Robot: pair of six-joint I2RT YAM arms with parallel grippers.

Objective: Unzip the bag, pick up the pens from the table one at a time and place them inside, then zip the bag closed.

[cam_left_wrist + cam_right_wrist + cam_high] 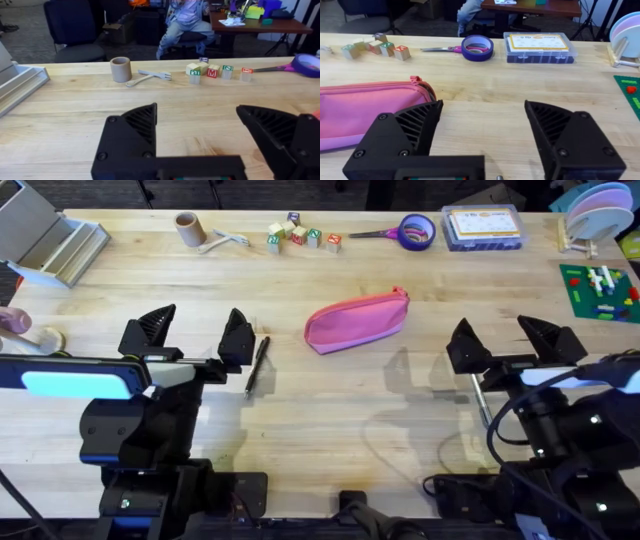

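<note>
Bag (357, 320): pink pouch lying on the worktop (330, 410) near its middle, slanted, its zipper end toward the far right; it looks closed, though the zipper itself is hard to make out. In the right wrist view the same pouch (367, 112) lies just past the right arm's fingers.
Black pen (257, 365): flat on the wood, left of the pouch and apart from it, just beside the inner finger of the left pincer.
Silver pen (481, 400): right of the pouch, lying near the right pincer and partly hidden under that arm.
Left pincer (193, 336): fingers spread wide, holding nothing, raised well above the wood on the left side.
Right pincer (515, 343): fingers likewise spread wide and holding nothing, to the right of the pouch.
Far edge: a small brown cup (187, 228), lettered blocks (303, 235), purple-handled scissors (375, 234), a roll of purple tape (417, 230) and a clear plastic box (482, 227) stand in a row, well apart from the pouch.
</note>
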